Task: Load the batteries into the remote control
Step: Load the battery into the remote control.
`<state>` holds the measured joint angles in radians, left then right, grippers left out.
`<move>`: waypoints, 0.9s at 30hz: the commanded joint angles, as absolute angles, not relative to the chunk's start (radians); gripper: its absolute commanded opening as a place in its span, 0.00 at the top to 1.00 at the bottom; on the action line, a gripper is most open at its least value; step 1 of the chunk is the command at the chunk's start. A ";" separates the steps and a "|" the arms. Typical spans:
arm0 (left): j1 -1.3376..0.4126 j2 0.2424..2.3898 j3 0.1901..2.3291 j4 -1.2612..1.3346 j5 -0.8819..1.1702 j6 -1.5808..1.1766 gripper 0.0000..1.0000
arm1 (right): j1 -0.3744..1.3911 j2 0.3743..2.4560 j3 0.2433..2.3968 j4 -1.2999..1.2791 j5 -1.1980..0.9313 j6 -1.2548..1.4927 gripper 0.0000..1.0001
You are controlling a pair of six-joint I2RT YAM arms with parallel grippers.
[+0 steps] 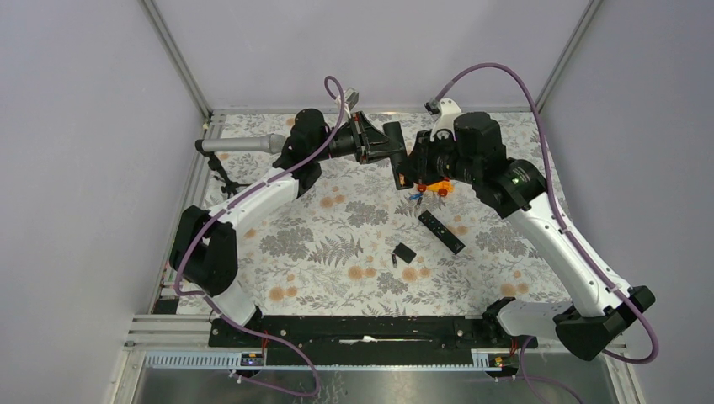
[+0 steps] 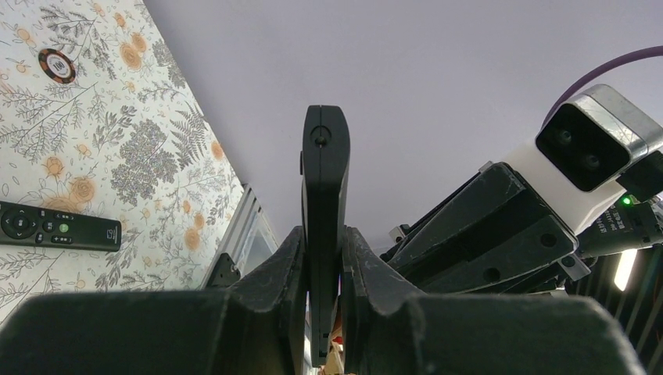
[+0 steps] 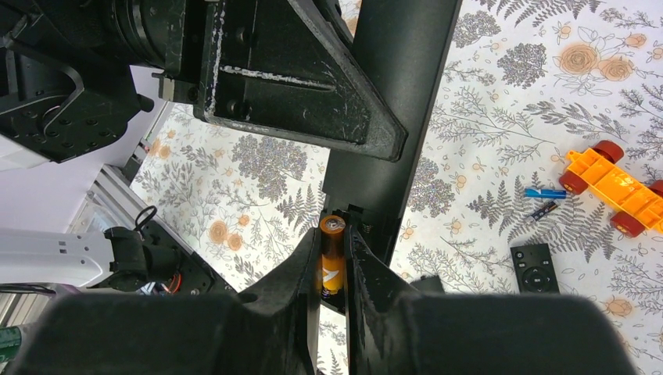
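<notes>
Left gripper pinching remote control; right gripper pinching orange battery, remote control just beyond its fingertips.

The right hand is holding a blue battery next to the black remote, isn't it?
No. The battery in the right gripper is orange, not blue, as the right wrist view shows. It is held next to the black remote.

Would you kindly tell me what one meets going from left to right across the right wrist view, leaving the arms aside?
Orange battery in the right gripper → blue battery lying on the table → orange toy block.
</notes>
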<state>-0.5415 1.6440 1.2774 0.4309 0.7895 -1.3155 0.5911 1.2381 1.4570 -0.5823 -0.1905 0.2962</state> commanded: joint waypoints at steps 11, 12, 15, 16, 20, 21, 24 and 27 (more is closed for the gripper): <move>-0.535 1.641 1.292 0.571 0.810 -1.368 1.00 | 0.604 1.285 1.538 -0.620 -0.149 0.310 0.76; -0.534 1.640 1.289 0.572 0.811 -1.368 1.00 | 0.604 1.289 1.543 -0.623 -0.144 0.313 0.75; -0.534 1.640 1.286 0.576 0.812 -1.370 1.00 | 0.604 1.289 1.548 -0.615 -0.146 0.316 0.73; -0.534 1.642 1.284 0.575 0.812 -1.370 1.00 | 0.604 1.287 1.547 -0.609 -0.150 0.317 0.72; -0.533 1.644 1.281 0.578 0.812 -1.371 1.00 | 0.604 1.290 1.550 -0.605 -0.155 0.323 0.72; -0.532 1.644 1.281 0.577 0.812 -1.371 1.00 | 0.603 1.293 1.554 -0.610 -0.148 0.323 0.71; -0.531 1.642 1.281 0.578 0.811 -1.370 1.00 | 0.604 1.294 1.563 -0.623 -0.117 0.331 0.66; -0.531 1.642 1.280 0.578 0.812 -1.368 1.00 | 0.604 1.292 1.575 -0.628 -0.082 0.349 0.58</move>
<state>-0.5343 1.6543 1.2743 0.4904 0.7872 -1.3617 0.6014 1.2915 1.5234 -0.6182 -0.1638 0.3313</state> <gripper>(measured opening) 0.168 0.378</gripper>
